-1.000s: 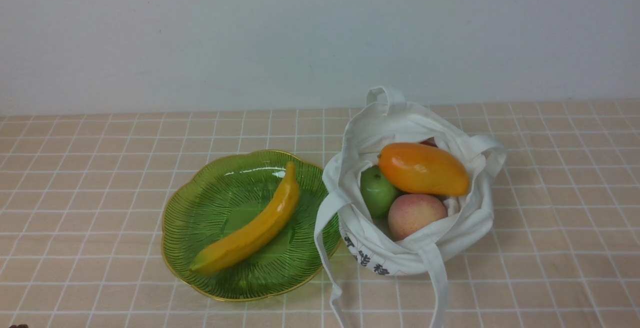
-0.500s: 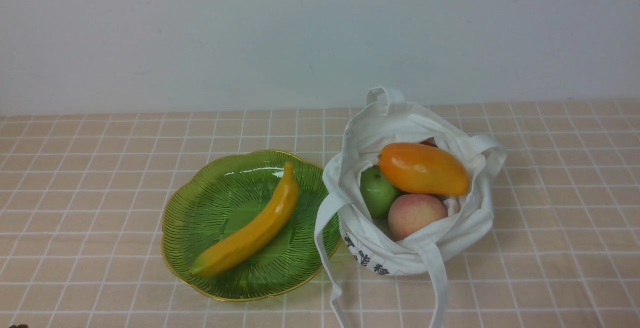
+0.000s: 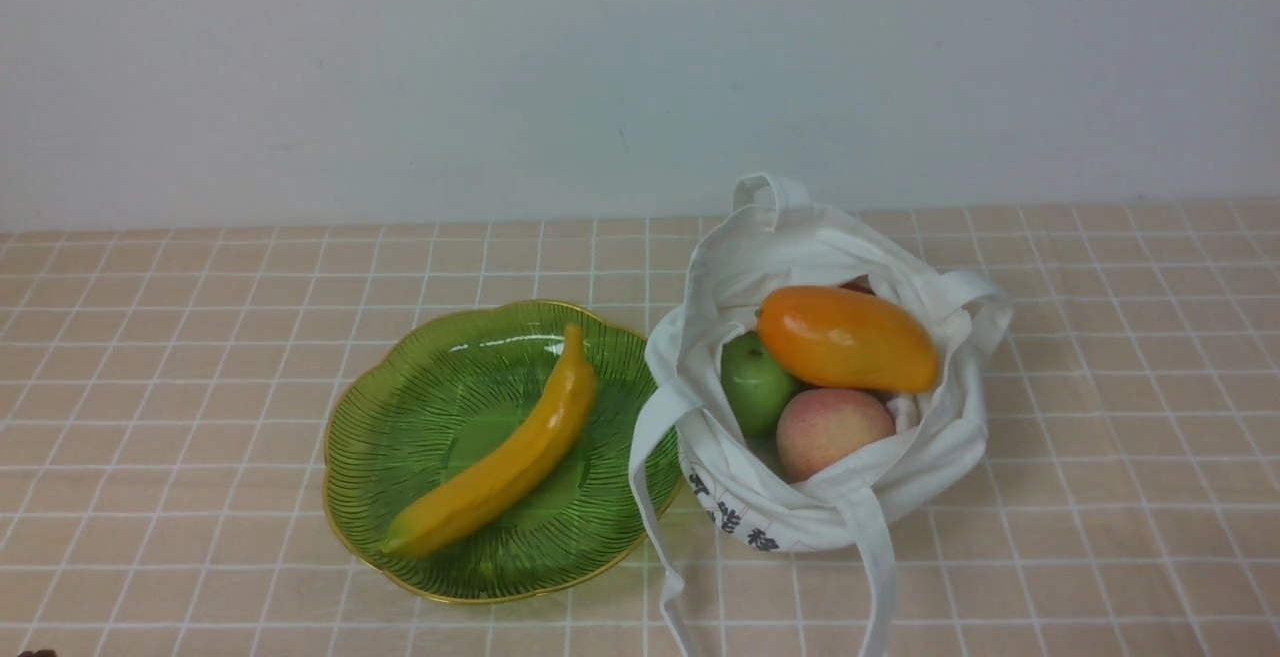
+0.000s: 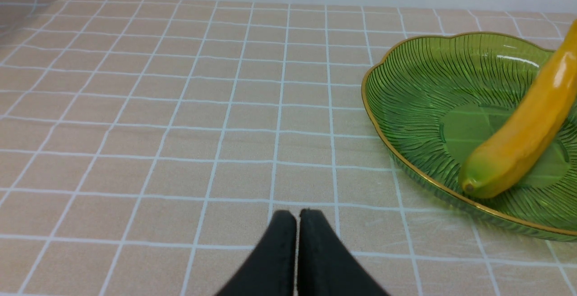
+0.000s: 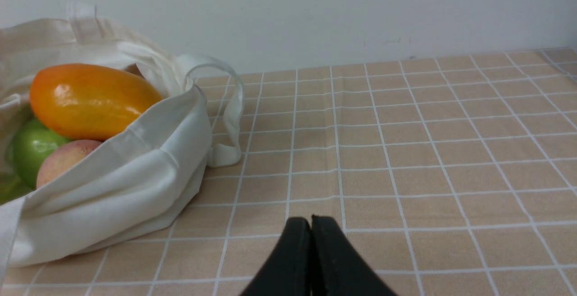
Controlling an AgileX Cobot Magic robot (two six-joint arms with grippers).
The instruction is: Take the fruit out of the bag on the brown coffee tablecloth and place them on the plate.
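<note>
A yellow banana [image 3: 505, 462] lies across the green plate [image 3: 400, 417]; both also show in the left wrist view, banana [image 4: 523, 129] and plate [image 4: 405, 84]. The white bag [image 3: 880, 497] stands open to the plate's right and holds an orange mango [image 3: 845, 337], a green round fruit [image 3: 755, 382] and a pink-yellow peach [image 3: 830, 427]. The right wrist view shows the bag [image 5: 126, 188], mango [image 5: 90, 100], green fruit [image 5: 29, 149] and peach [image 5: 63, 158]. My left gripper [image 4: 297, 217] is shut and empty over the cloth, apart from the plate. My right gripper [image 5: 310, 224] is shut and empty beside the bag.
The peach-tan checked tablecloth [image 3: 1100, 387] covers the whole table up to a white wall [image 3: 600, 67] at the back. The bag's long straps [image 3: 880, 577] trail over the cloth toward the front edge.
</note>
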